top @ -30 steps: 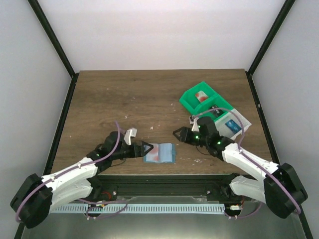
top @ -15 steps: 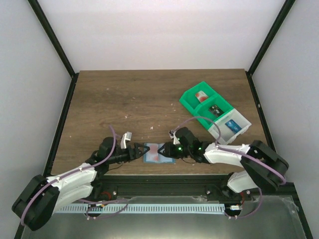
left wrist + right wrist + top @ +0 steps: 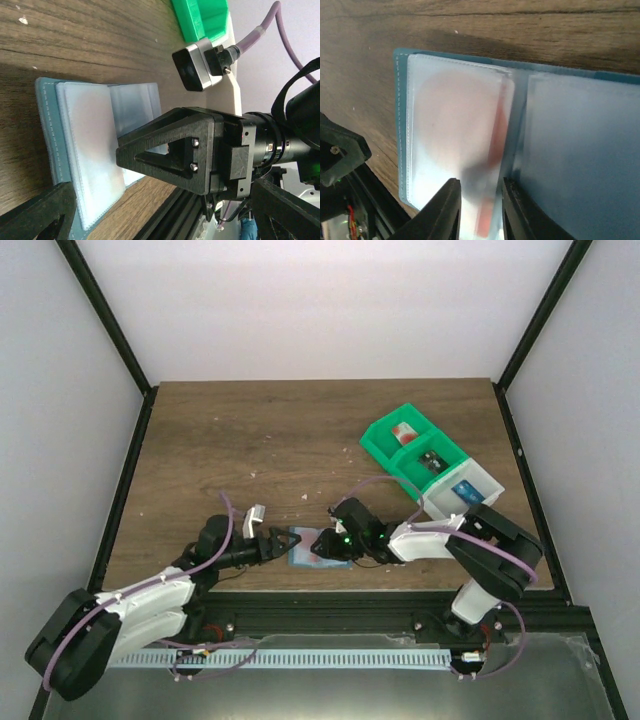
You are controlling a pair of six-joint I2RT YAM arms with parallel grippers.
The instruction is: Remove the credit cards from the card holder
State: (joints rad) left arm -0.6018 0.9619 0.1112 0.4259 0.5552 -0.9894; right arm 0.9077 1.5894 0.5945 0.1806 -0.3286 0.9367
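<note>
as card holder (image 3: 570, 145) lies open, right hand (image 3: 479, 202) narrow astride credit card (image 3: 496, 135), grip unclear.

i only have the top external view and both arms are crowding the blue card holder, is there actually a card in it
Observer: Yes. In the right wrist view the card holder lies open, and a pinkish-red credit card shows through the clear plastic of one half.
Operator: is the right claw on that card
Observer: The right claw has its jaws narrowly apart over the card's red edge. No grip is evident.
Operator: and the left claw
Observer: The left wrist view shows the left claw wide open by the holder's edge, holding nothing.
</note>
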